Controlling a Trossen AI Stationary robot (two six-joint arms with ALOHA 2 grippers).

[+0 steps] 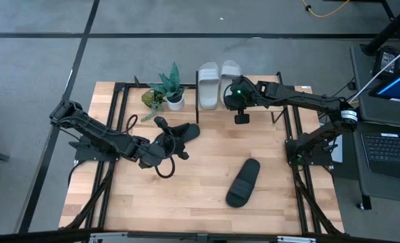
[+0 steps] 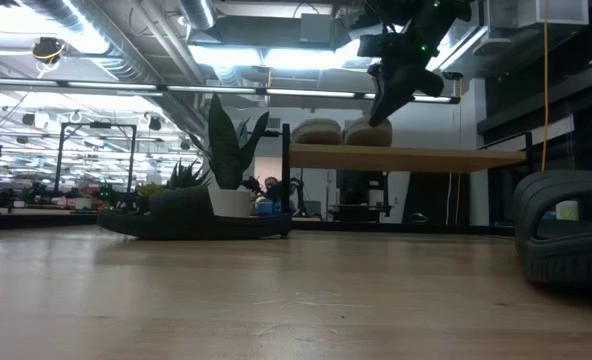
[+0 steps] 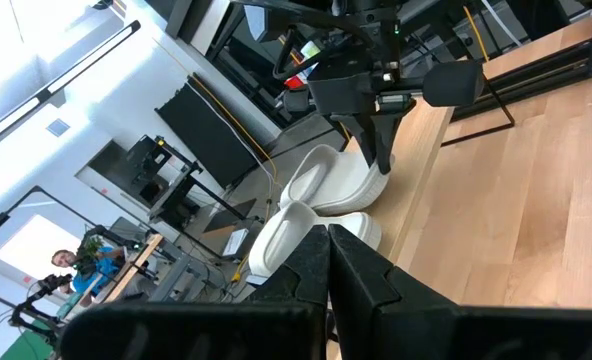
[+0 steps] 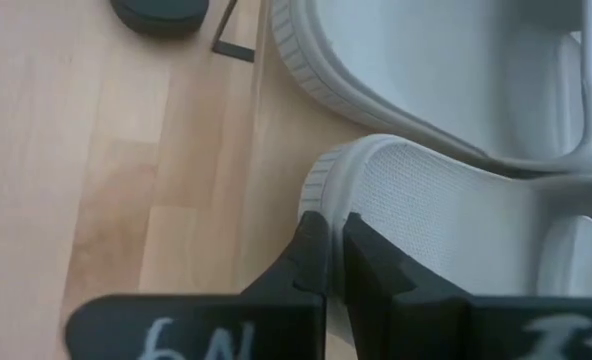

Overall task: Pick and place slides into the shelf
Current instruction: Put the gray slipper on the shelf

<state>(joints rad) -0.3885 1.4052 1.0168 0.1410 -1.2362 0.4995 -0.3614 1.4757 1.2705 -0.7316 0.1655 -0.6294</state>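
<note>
While the desk (image 1: pixel 186 196) is carrying everything, the shelf (image 1: pixel 267 84) is sitting along its far edge, right of centre, and serving as reference here. Two pale slides are lying side by side on the shelf's left end: one (image 1: pixel 208 84) outermost, the other (image 1: pixel 230 73) just beside it toward the shelf's middle. The right arm is reaching over the shelf, its right pincer (image 1: pixel 241 119) hanging at the shelf's front edge beside those pale slides, fingers together, pinching the heel rim of the one nearer the shelf's middle; in the right wrist view the fingertips (image 4: pixel 321 262) are pointing at the heel of a pale slide (image 4: pixel 456 230). One black slide (image 1: pixel 244 182) is lying on the desk well in front of the shelf, tilted diagonally. The other black slide (image 1: pixel 180 135) is lying left of the shelf's front, beside the left pincer (image 1: pixel 161 123), whose fingers are pressed together; cannot tell whether it is touching that slide. A potted plant (image 1: pixel 169 89) is standing just left of the shelf.
</note>
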